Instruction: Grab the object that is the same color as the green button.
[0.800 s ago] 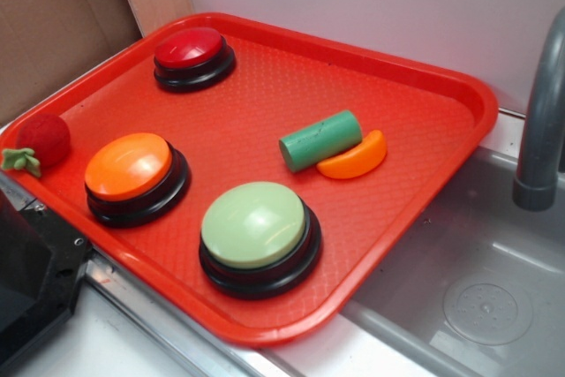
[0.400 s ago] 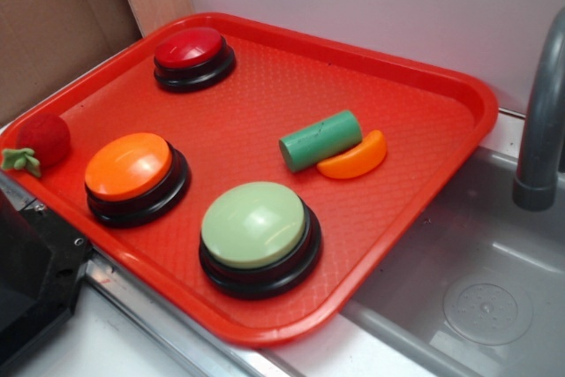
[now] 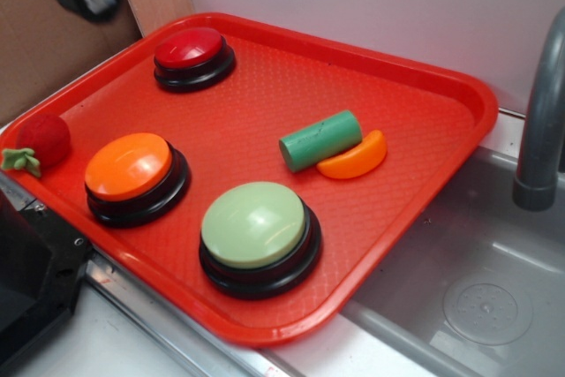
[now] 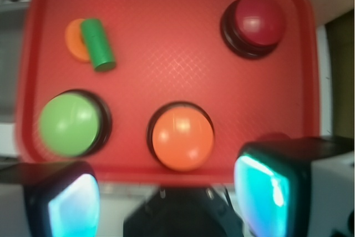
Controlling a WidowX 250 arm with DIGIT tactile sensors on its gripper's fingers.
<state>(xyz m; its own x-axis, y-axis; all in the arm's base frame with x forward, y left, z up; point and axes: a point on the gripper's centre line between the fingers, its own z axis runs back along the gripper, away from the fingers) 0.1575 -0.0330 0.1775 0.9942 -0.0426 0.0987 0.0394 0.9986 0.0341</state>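
Clearer in the exterior: the sink basin (image 3: 477,297), the grey faucet (image 3: 540,121) and a red strawberry toy (image 3: 40,140) at the tray's 9 o'clock edge.
Wrist only: both fingers (image 4: 272,184) of the gripper (image 4: 166,192), spread wide with nothing between them.
Exterior gripper: blurred at 11 o'clock, high over the tray corner.
Red tray (image 3: 424,94): held the red button (image 3: 192,55), orange button (image 3: 134,174), green button (image 3: 258,234).
Green cylinder block (image 3: 320,139): lay mid-tray, at 1 o'clock from the green button, touching the orange slice (image 3: 355,158).
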